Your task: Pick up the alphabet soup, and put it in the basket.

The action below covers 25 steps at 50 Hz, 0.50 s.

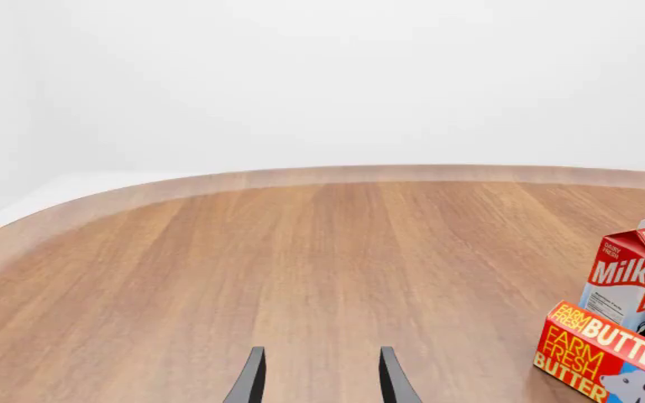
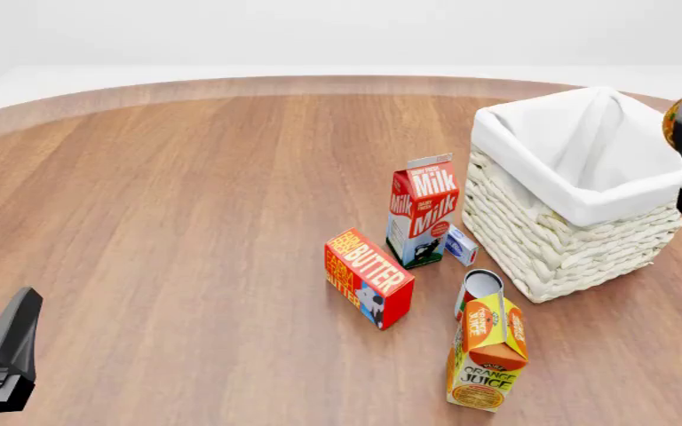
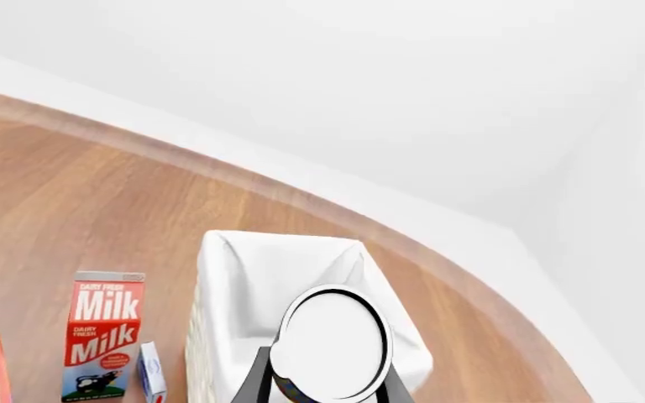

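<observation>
Alphabet soup (image 3: 332, 344) is already up in the air, pinched between the right gripper's (image 3: 322, 390) fingers and hanging at the right edge of the front view, just right of the basket (image 2: 554, 240) and above its rim. That basket is the big wicker one with white lining, far right on the wooden table (image 2: 175, 222).

Next size down: milk carton (image 2: 422, 211), then orange juice carton (image 2: 488, 353), butter box (image 2: 368, 277), and a red-and-white can (image 2: 479, 289) lying nearby.

I'd say slide the can left until it's over the lining's middle, lower a bit, then let go so it doesn't clip the rim.

Left gripper (image 1: 317, 378) sits idle near left, fingers spread, holding nothing.
</observation>
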Each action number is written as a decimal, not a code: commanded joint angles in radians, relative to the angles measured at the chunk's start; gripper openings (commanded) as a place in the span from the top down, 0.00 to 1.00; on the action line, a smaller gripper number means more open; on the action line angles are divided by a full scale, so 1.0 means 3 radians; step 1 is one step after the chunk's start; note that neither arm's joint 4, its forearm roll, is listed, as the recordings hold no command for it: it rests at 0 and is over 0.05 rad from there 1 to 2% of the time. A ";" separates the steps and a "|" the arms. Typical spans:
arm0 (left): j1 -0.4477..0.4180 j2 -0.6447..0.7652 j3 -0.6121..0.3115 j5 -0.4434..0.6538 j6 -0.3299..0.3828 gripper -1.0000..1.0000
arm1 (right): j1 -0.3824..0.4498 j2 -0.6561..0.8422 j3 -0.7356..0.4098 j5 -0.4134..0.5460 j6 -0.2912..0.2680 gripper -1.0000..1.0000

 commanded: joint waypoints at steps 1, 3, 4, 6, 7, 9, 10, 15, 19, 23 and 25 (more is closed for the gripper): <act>0.0000 0.0000 0.0000 0.0000 0.0000 0.00 | -0.0018 0.0222 -0.0147 -0.0086 0.0114 1.00; 0.0000 0.0000 0.0000 0.0000 0.0000 0.00 | -0.0020 0.0263 -0.0173 -0.0087 0.0120 1.00; 0.0000 0.0000 0.0000 0.0000 0.0000 0.00 | -0.0017 0.0294 -0.0201 -0.0076 0.0130 1.00; 0.0000 0.0000 0.0000 0.0000 0.0000 0.00 | -0.0021 0.0337 -0.0216 -0.0085 0.0118 1.00; 0.0000 0.0000 0.0000 0.0000 0.0000 0.00 | -0.0018 0.0354 -0.0224 -0.0084 0.0120 1.00; 0.0000 0.0000 0.0000 0.0000 0.0000 0.00 | -0.0018 0.0383 -0.0248 -0.0082 0.0124 1.00; 0.0000 0.0000 0.0000 0.0000 0.0000 0.00 | -0.0023 0.0401 -0.0261 -0.0089 0.0133 1.00; 0.0000 0.0000 0.0000 0.0000 0.0000 0.00 | -0.0042 0.0481 -0.0261 -0.0155 0.0146 1.00; 0.0000 0.0000 0.0000 0.0000 0.0000 0.00 | -0.0069 0.0595 -0.0279 -0.0215 0.0174 1.00; 0.0000 0.0000 0.0000 0.0000 0.0000 0.00 | -0.0064 0.0684 -0.0331 -0.0231 0.0180 1.00; 0.0000 0.0000 0.0000 0.0000 0.0000 0.00 | -0.0048 0.0720 -0.0343 -0.0254 0.0149 1.00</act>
